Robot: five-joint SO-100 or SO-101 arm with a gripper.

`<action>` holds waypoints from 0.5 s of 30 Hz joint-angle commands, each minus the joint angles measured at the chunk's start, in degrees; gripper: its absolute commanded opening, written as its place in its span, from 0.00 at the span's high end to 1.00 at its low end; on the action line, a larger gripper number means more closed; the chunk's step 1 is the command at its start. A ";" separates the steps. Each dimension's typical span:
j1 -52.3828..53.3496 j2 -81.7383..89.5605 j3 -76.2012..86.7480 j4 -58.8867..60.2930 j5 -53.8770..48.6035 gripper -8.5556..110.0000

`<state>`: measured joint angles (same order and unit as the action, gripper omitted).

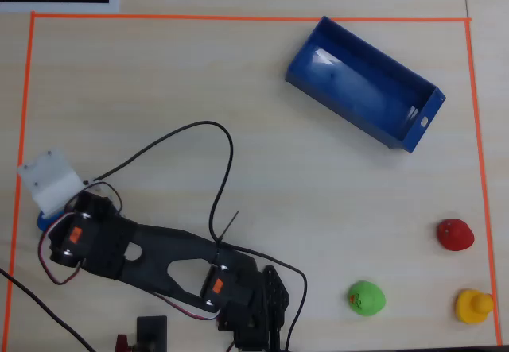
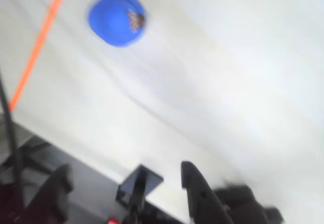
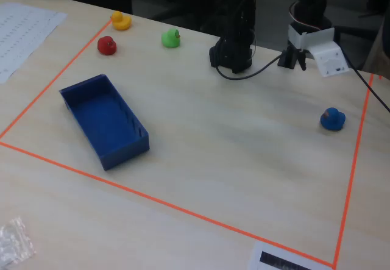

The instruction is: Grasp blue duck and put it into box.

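A: The desk (image 3: 231, 142) looks like pale wood laminate, smooth, with a faint grain and a soft sheen.

B: And the box (image 3: 103, 120)?

A: Thin blue plastic; in the overhead view its floor (image 1: 358, 86) throws back glare, so fairly glossy.

B: The duck (image 3: 333, 119)?

A: Smooth blue, rubbery or plastic, I cannot tell which. It is blurred in the wrist view (image 2: 117, 17).

B: The arm (image 1: 159, 253)?

A: Matt black plastic with a white plastic end piece (image 3: 323, 53). The tool (image 2: 126, 183) is dark and matt too.

B: The orange line (image 3: 170, 206)?

A: Flat, matt tape.
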<state>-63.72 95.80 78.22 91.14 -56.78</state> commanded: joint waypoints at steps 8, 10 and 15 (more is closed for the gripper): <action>1.85 -18.81 -13.01 -3.16 0.26 0.65; 2.02 -21.45 -13.18 -4.48 0.35 0.64; 1.67 -27.51 -17.14 -6.06 1.05 0.64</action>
<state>-62.05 69.52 66.53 86.22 -56.69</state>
